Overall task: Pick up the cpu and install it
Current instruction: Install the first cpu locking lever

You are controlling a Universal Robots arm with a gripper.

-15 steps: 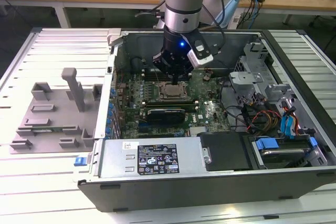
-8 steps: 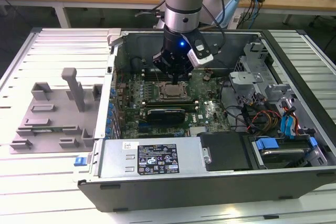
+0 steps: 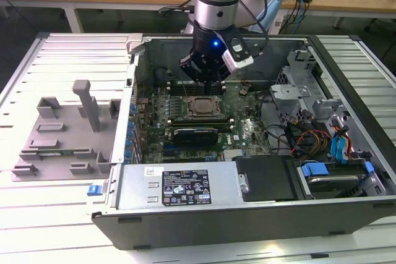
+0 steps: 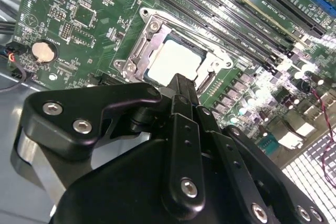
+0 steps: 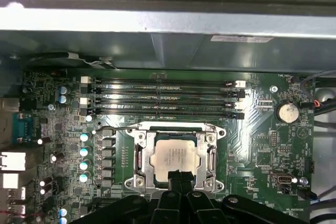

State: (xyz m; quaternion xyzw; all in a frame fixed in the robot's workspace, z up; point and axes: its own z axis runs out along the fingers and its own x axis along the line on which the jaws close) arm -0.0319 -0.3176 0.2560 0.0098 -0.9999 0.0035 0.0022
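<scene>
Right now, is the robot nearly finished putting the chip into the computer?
Nearly, it seems. Done: the cpu already lies flat inside the socket's metal frame on the motherboard. In hand: nothing; the gripper hangs just above the cpu's edge, jaws together. Left: little that shows; whether the frame is latched, I cannot tell.

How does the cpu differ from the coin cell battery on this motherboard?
The cpu is square; the coin cell battery is round. The cpu is clearly larger than the battery. The cpu lies inside a metal socket frame, while the battery has no such frame. Both are flat, silvery and on the motherboard.
</scene>
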